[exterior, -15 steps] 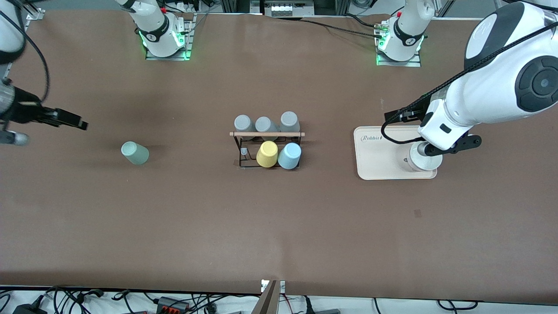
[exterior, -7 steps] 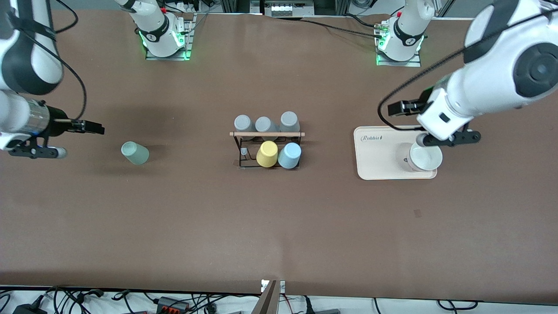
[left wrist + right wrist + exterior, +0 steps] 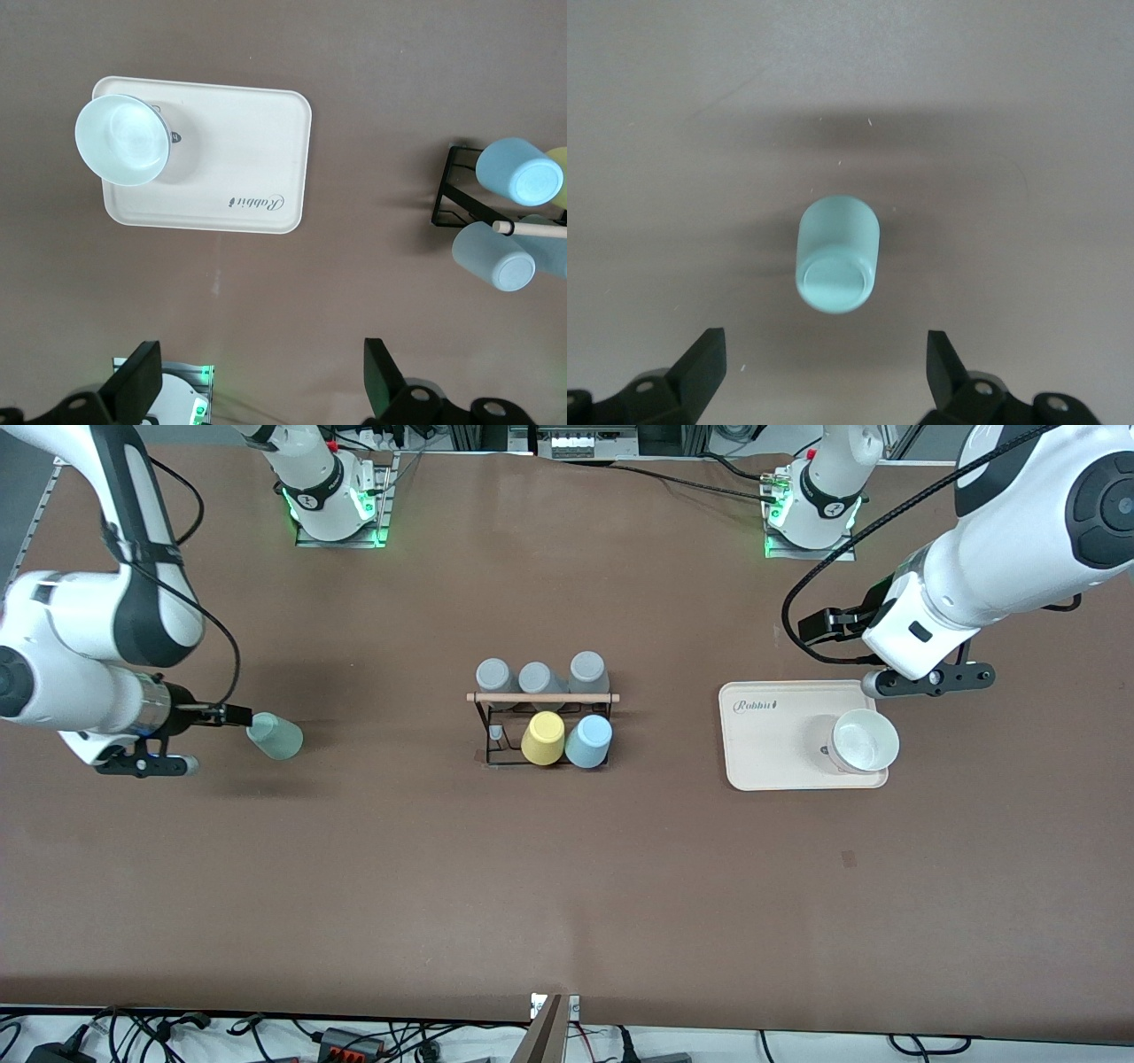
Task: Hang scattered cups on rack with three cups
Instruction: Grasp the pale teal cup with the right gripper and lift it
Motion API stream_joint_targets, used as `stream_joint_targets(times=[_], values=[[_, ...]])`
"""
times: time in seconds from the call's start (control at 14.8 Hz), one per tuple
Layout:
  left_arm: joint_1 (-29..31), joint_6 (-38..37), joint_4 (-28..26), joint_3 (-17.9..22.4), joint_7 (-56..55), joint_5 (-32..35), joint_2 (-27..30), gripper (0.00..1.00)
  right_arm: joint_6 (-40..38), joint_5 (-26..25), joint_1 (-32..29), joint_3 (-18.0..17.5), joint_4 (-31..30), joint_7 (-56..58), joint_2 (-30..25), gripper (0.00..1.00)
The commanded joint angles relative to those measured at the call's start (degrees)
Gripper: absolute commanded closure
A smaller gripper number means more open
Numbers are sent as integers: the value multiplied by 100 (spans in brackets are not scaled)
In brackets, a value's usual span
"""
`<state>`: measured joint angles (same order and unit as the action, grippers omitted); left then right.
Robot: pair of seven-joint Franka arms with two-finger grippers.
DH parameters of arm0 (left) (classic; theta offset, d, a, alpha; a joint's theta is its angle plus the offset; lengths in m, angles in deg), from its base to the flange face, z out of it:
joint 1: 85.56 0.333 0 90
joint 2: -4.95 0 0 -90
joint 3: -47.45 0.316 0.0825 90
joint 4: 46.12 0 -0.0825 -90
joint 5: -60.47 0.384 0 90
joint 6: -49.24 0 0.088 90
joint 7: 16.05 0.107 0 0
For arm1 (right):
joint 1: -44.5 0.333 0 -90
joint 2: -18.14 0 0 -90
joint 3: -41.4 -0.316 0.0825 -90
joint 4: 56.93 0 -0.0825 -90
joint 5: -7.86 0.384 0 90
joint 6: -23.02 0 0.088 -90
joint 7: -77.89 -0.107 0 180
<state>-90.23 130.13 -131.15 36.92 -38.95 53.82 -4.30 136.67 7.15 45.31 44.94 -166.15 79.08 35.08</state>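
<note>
The mint green cup (image 3: pixel 837 254) stands just beyond the wide-apart jaws.

- Pale mint green cup (image 3: pixel 275 737) just beside the right gripper (image 3: pixel 232 715).
- Black wire rack (image 3: pixel 542 731), light wooden rod: yellow tumbler (image 3: pixel 543 738), light blue cup (image 3: pixel 589 741), grey tumblers (image 3: pixel 539 677).
- Cream tray (image 3: pixel 771 735), white bowl (image 3: pixel 863 741) below the left gripper (image 3: pixel 819 627).
- Brown table (image 3: pixel 567 886).

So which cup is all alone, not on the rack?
The pale mint green cup, standing on the table toward the right arm's end. The yellow, blue and grey cups all sit on the rack.
</note>
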Motion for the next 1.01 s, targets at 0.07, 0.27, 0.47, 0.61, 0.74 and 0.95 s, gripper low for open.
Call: stream_joint_targets(times=[0.07, 0.27, 0.47, 0.61, 0.74, 0.95], values=[[282, -143, 285, 15, 127, 102, -103, 0, 700, -149, 16, 16, -661, 39, -174, 0], [336, -178, 347, 15, 110, 102, -165, 0, 1245, -438, 25, 7, -1004, 39, -165, 0], [353, -284, 347, -20, 153, 146, 2, 0, 1544, -430, 16, -2, -1004, -22, 28, 0], [423, -319, 312, -3, 180, 155, 37, 0, 1730, -395, -1, -2, -1005, -49, 195, 0], [476, -206, 50, -11, 180, 146, 239, 0, 1783, -342, 7, -2, -1013, -49, 257, 0], [494, 242, -592, -38, 180, 146, 687, 0, 1800, -307, 7, -37, -1031, -66, 301, 0]])
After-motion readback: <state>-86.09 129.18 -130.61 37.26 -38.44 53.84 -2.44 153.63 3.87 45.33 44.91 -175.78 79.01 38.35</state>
